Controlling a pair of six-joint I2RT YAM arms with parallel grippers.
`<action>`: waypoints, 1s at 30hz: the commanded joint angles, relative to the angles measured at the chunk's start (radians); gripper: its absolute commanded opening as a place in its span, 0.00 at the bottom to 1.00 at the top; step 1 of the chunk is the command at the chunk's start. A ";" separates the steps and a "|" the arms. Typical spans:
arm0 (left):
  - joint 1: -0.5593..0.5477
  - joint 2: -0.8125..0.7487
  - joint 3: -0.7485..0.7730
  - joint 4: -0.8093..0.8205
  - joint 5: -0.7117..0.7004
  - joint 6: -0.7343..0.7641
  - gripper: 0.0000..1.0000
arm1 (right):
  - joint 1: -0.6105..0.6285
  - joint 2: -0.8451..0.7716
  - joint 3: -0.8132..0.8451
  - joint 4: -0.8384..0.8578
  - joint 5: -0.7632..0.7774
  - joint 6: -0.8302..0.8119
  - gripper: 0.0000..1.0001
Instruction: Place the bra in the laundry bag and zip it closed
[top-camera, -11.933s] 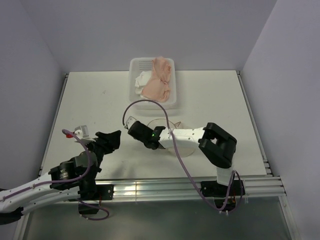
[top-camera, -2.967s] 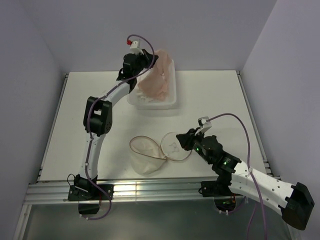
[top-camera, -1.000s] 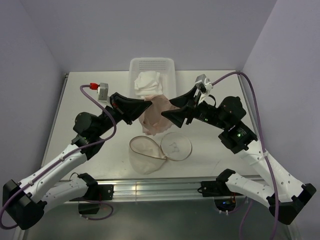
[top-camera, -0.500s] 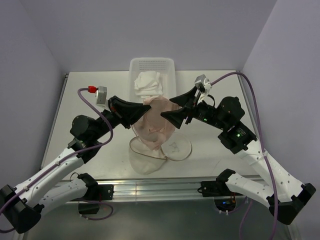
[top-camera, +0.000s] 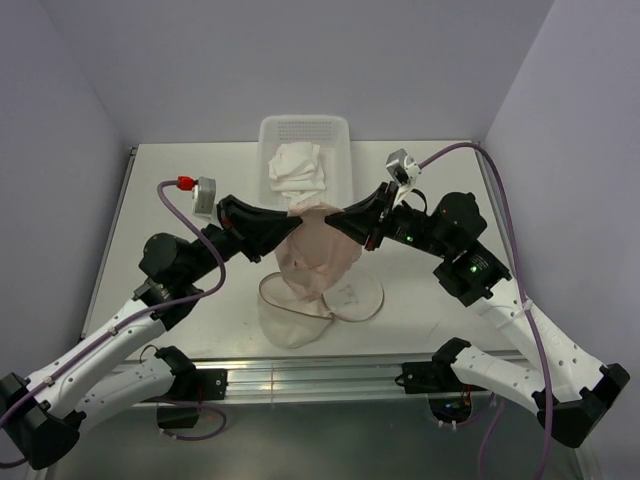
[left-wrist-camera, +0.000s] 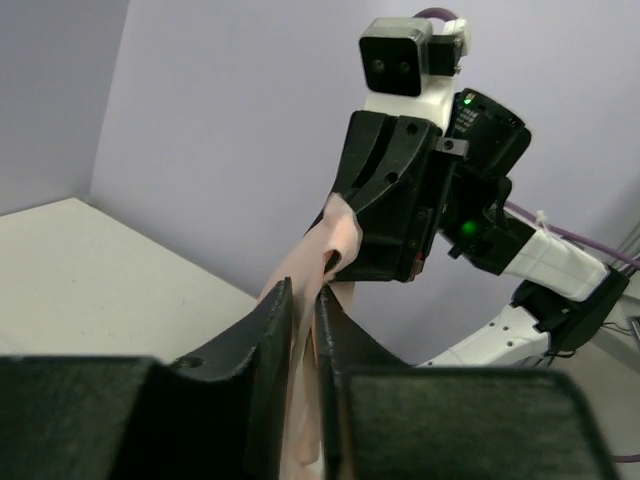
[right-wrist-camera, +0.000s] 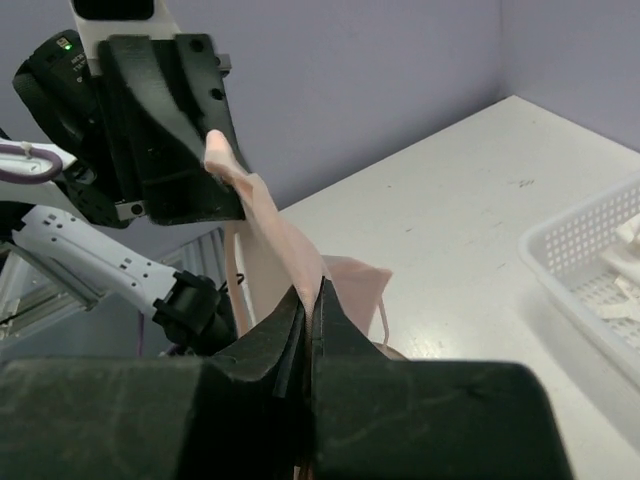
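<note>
L gripper is clamping tight on the top edge of the bra. In the L wrist view the peach fabric is running up btwn the two dark fingers, which are pressing nearly together on it. R gripper is pinching the same top edge from the opp. side. In its own wrist view the jaws are squeezing the cloth w/ no visible gap. The two tips are pointing at each other, close but not touching, well above the table, approx. mid-table.

The bra is hanging from both grips as a peach, bunched drape, w/ thin straps dangling beneath in the R wrist view. Its lower end is reaching down over the laundry bag, which is lying directly underneath on the table, nearer the front edge. From the top view I can't tell whether the hem is touching the bag or just hanging over it. The bag's wire rim is gaping open upward. Its round flap lid is lying flat beside it on the R, meeting it at the rim.

Behind the grippers, at the far edge of the table, a white perforated basket is sitting w/ a white garment crumpled inside, well apart from both tips. Both arms are arching in from the near corners toward the centre.
</note>
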 joint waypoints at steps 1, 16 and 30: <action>-0.006 -0.032 0.021 -0.066 -0.032 0.053 0.25 | -0.018 0.003 0.028 0.058 -0.019 0.034 0.00; -0.006 -0.233 -0.120 -0.337 -0.150 0.153 0.99 | -0.108 0.053 0.145 0.001 -0.229 0.085 0.00; -0.010 -0.190 -0.160 -0.207 -0.065 0.217 0.99 | -0.118 0.046 0.165 -0.072 -0.263 0.065 0.00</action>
